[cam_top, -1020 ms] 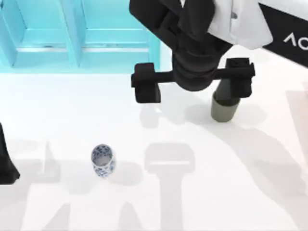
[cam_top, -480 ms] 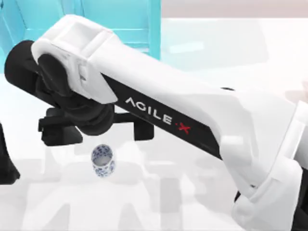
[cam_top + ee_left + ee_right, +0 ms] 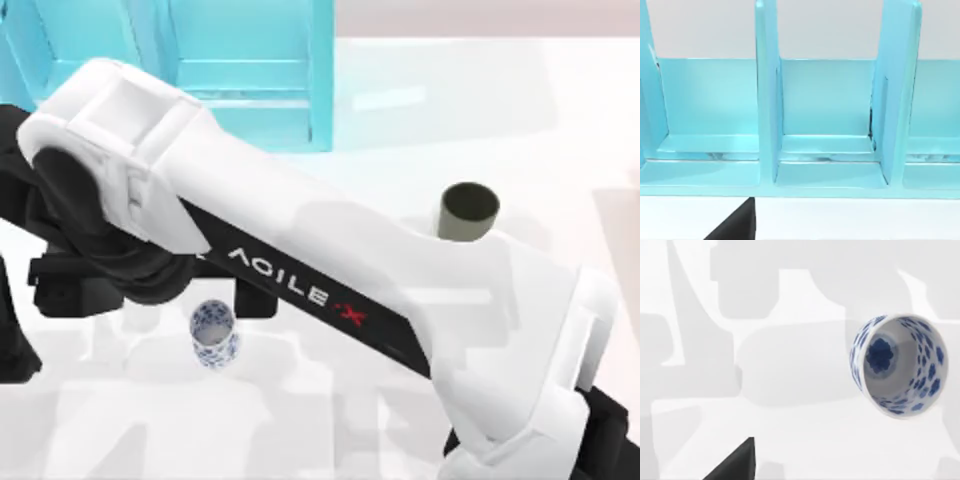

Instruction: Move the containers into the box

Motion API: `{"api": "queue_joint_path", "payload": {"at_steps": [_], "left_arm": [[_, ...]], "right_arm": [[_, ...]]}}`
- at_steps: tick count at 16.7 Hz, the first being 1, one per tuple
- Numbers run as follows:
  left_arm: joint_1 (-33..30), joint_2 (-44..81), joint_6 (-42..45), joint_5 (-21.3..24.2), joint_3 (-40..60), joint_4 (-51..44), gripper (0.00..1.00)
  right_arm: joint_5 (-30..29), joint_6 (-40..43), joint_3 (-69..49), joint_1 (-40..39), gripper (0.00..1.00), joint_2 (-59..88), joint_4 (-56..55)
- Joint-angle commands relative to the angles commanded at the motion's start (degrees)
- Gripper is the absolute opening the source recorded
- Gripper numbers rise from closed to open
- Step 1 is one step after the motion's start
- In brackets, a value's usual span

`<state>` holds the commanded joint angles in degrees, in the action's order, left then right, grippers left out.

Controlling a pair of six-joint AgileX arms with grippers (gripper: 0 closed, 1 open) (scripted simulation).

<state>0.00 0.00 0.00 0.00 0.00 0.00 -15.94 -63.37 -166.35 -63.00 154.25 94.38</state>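
**A:** What changed in the last second?

**B:** The right gripper (image 3: 155,303) was spread over the plain dark olive-grey tapered cup (image 3: 468,212). It has now swung across the white table (image 3: 560,120) to the left side. The olive cup stands uncovered and upright, right of centre, on the same spot as before.

**A:** So it wasn't picked up?

**B:** No. The jaws are wide apart and hold nothing. The gripper now sits just beside the small white cup with the blue pattern (image 3: 214,333), slightly toward the box and to the left. The right wrist view looks down into that cup (image 3: 897,365), off to 1 side rather than centred.

**A:** And the box?

**B:** The turquoise box with upright dividers (image 3: 250,70) is at the table's far left. The 2 cups are both on the table, well apart from each other and outside the box. I'd say the arm has switched targets, so nothing is delivered yet.

**A:** The other arm?

**B:** The left arm (image 3: 12,340) is parked at the left edge, facing the box's compartments (image 3: 827,100).
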Motion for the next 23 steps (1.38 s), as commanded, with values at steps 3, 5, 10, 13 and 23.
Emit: {"api": "queue_joint_path", "payload": {"at_steps": [3, 5, 10, 13, 23], "left_arm": [[0.0, 0.0, 0.0, 0.0, 0.0, 0.0, 1.0], [0.0, 0.0, 0.0, 0.0, 0.0, 0.0, 1.0], [0.0, 0.0, 0.0, 0.0, 0.0, 0.0, 1.0], [0.0, 0.0, 0.0, 0.0, 0.0, 0.0, 1.0], [0.0, 0.0, 0.0, 0.0, 0.0, 0.0, 1.0]], "right_arm": [[0.0, 0.1, 0.1, 0.3, 1.0, -0.1, -0.1], [0.0, 0.2, -0.8, 0.3, 1.0, 0.7, 0.1], [0.0, 1.0, -13.1, 1.0, 1.0, 10.9, 2.2], [0.0, 1.9, -23.3, 1.9, 1.0, 18.9, 3.7], [0.0, 2.9, -31.4, 2.9, 0.85, 26.0, 4.8]]}}
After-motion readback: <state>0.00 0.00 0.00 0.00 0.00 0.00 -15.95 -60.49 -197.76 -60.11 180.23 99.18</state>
